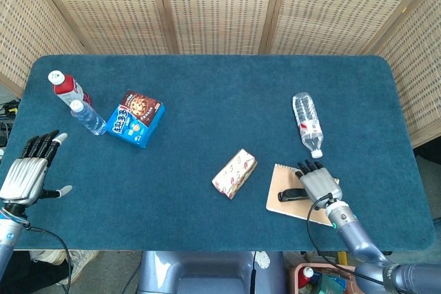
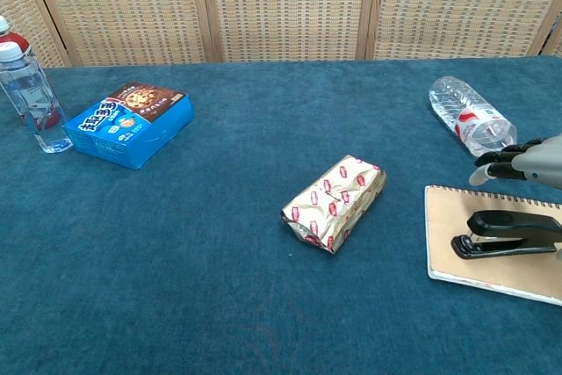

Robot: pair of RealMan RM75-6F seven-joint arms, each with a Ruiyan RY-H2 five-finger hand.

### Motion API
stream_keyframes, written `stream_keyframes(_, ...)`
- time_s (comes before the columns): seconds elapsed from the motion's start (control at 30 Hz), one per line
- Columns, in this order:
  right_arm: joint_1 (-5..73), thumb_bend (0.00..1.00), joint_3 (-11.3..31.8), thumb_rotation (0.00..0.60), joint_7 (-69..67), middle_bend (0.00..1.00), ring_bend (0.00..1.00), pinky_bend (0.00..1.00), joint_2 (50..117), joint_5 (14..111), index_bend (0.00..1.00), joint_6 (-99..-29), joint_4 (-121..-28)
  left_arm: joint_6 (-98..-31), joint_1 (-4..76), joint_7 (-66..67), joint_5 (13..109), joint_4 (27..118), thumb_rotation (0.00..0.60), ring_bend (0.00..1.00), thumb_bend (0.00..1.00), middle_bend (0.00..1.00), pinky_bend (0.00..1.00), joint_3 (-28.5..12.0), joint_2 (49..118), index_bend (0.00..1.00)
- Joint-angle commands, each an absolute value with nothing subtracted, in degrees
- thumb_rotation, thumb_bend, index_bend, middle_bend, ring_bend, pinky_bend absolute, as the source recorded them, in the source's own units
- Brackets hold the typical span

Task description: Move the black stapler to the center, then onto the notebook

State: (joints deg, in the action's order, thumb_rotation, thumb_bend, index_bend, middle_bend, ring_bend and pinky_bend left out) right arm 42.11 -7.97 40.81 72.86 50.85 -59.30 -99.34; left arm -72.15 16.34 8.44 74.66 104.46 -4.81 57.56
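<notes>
Lower right of the chest view: the black stapler (image 2: 507,234) lies flat on the notebook (image 2: 457,261), released. Just behind, the right hand (image 2: 518,162) spreads empty; best lifted straight up without nudging it. Far left, the left hand (image 1: 27,170) idles empty, fingers apart.

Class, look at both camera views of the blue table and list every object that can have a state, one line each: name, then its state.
Black stapler: lying on the notebook, released.
Tan spiral notebook: closed, flat.
Clear plastic bottle: on its side, capped.
Red-labelled bottle: upright, capped.
Small clear bottle: upright, capped.
Blue cookie box: closed, flat.
Gold-wrapped packet: sealed, flat.
Right hand: open, above the stapler.
Left hand: open, empty.
</notes>
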Motion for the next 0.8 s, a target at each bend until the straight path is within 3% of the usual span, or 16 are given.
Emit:
stream_keyframes(0.03, 41.1, 0.0, -7.7, 0.6, 40.2, 0.0, 0.0, 0.04, 71.4, 52.4, 0.01, -60.8, -101.0, -72.0, 16.4, 8.6, 74.7, 104.5, 0.6, 0.0, 0.05, 0.0, 0.0, -4.8, 57.6, 0.0)
stream_keyframes(0.2, 38.4, 0.0, -7.3, 0.6, 36.7, 0.0, 0.0, 0.02, 67.5, 57.0, 0.01, -64.6, -104.3, -72.0, 16.4, 8.9, 75.0, 104.5, 0.6, 0.0, 0.05, 0.0, 0.0, -4.6, 57.8, 0.0)
stream_keyframes(0.33, 34.6, 0.0, -7.7, 0.6, 29.3, 0.0, 0.0, 0.0, 65.2, 67.4, 0.01, -70.0, -102.4, -72.0, 16.3, 9.2, 75.2, 104.5, 0.6, 0.0, 0.05, 0.0, 0.0, -4.4, 58.0, 0.0)
stream_keyframes(0.5, 28.4, 0.0, -9.3, 0.6, 9.5, 0.0, 0.0, 0.0, 65.8, 84.6, 0.01, -80.1, -87.3, -72.9, 15.7, 9.7, 76.8, 104.7, 0.6, 0.0, 0.05, 0.0, 0.0, -3.5, 58.4, 0.0)
stream_keyframes(0.63, 23.5, 0.0, -9.3, 0.6, 5.4, 0.0, 0.0, 0.0, 66.2, 86.7, 0.01, -86.3, -81.3, -74.4, 14.6, 9.8, 78.0, 104.8, 0.6, 0.0, 0.05, 0.0, 0.0, -2.7, 58.6, 0.0)
stream_keyframes(0.8, 16.5, 0.0, -9.1, 0.6, 6.0, 0.0, 0.0, 0.0, 65.7, 86.1, 0.0, -93.0, -82.7, -77.5, 12.4, 8.7, 81.0, 104.1, 0.6, 0.0, 0.05, 0.0, 0.0, -1.2, 59.3, 0.0)
